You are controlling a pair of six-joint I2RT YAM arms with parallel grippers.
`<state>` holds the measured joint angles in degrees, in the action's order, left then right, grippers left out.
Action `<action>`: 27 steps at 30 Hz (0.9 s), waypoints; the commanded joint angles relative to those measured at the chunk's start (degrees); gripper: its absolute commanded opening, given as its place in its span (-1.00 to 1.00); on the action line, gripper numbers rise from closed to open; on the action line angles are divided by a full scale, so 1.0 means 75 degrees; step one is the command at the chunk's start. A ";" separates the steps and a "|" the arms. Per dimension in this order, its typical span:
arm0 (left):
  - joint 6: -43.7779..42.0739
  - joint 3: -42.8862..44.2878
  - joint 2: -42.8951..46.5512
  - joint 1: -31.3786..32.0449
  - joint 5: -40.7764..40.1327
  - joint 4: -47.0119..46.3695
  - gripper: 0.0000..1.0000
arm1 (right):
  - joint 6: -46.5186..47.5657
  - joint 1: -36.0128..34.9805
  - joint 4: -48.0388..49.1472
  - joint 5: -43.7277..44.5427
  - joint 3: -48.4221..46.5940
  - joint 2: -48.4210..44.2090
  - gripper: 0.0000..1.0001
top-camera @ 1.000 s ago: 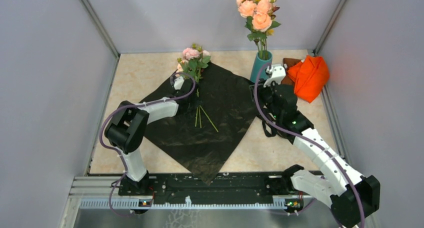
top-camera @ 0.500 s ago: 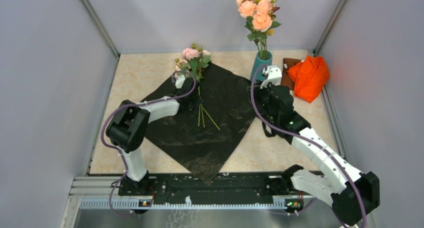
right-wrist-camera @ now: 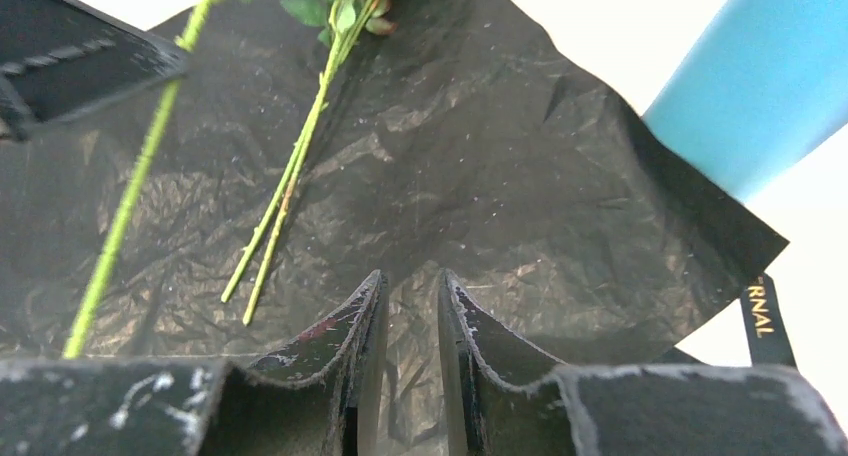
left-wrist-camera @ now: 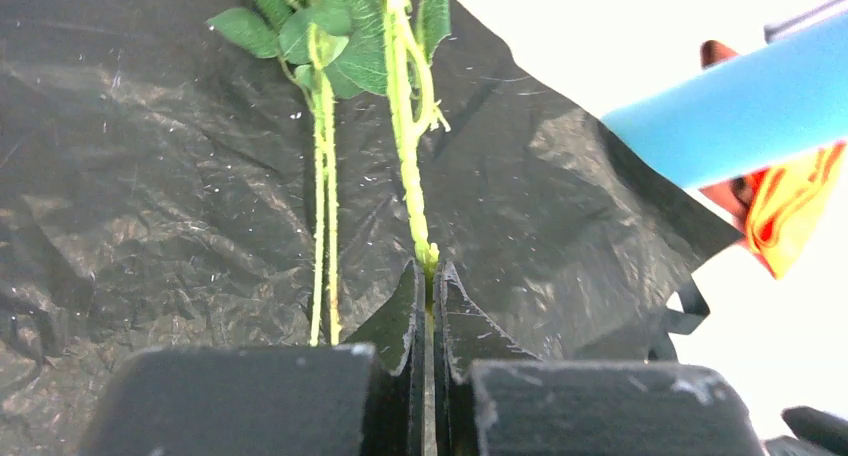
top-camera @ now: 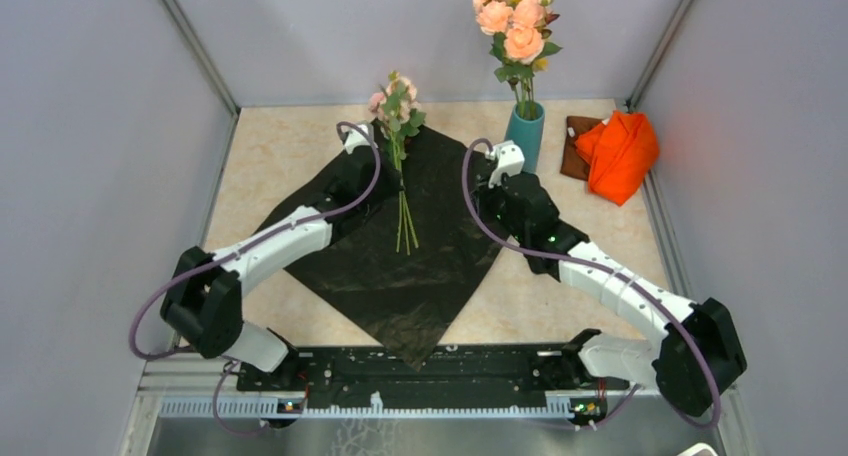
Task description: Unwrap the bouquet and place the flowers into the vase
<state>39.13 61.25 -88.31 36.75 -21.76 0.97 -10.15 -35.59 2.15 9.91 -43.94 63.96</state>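
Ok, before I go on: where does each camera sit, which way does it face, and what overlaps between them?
Top external: fixed above and behind the bases, looking down on the table; left arm and right arm both in view.
Left wrist: on the left arm, facing along the left gripper, shut on a flower stem over the wrapping sheet.
Right wrist: facing along the right gripper, slightly open, empty, above the sheet.
Both wrist views share the sheet, loose stems and vase.

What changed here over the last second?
The left gripper closed on one flower stem, and its arm reached farther toward the back wall. The right gripper swung left, away from the vase, over the black sheet. Vase, sheet and orange cloth stayed put.
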 commanded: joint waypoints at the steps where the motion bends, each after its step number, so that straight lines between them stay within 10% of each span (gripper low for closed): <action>1: -0.1173 -0.0902 0.0898 0.0153 0.0373 -0.1042 -1.00 | 0.0018 -0.0304 0.0496 0.0155 -0.0526 0.0373 -0.50; 9: -0.2338 -0.3296 0.2587 0.0165 0.1756 -0.3528 -1.00 | -0.0029 -0.0821 0.0648 0.0141 -0.1143 0.1153 -0.48; 27: -0.2605 -0.3933 0.2778 0.0514 0.2269 -0.4550 -1.00 | -0.2134 -0.1137 0.1422 -0.0191 -0.2357 0.2519 0.08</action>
<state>20.86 32.36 -68.34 39.68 -4.84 -28.18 -19.14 -43.48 7.64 8.84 -58.59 82.89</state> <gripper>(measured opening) 0.014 0.530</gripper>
